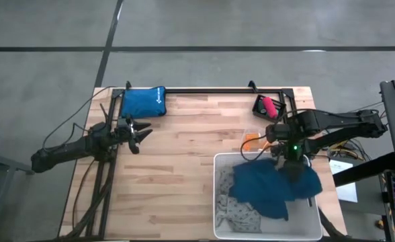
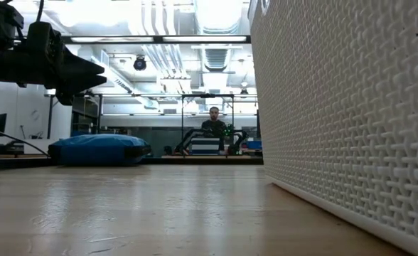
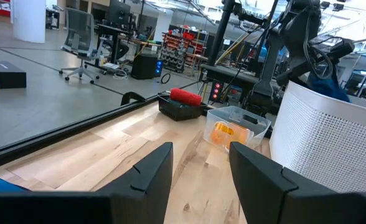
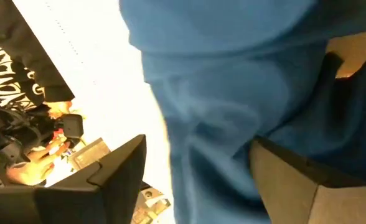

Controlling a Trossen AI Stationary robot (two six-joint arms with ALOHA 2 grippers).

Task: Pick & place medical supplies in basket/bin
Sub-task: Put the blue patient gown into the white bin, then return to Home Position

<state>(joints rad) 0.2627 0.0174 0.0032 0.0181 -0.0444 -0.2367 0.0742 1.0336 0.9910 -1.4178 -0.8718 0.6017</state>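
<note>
Fingers, right: your right gripper stands with its jaws apart over the far right corner of the white tub; in the right wrist view the teal cloth hangs between the two fingers, and I cannot tell whether either pad touches it.
Fingers, left: your left gripper waits with fingers partly apart and nothing between them, above bare table on the left, just in front of the blue pouch.
Teal cloth: mostly inside the tub, over the pale patterned cloth, but one edge spills over the tub's right rim.
Release: I judge the drop is under way; widen fully before you lift, and rise straight up so the fabric does not snag and trail out.
Tidy-up: if the overhanging edge stays out, nudge it inward.
Remaining supplies: the pink-red cylinder sits on a dark block at the far right; an orange item lies in a clear tray just beyond the tub.
</note>
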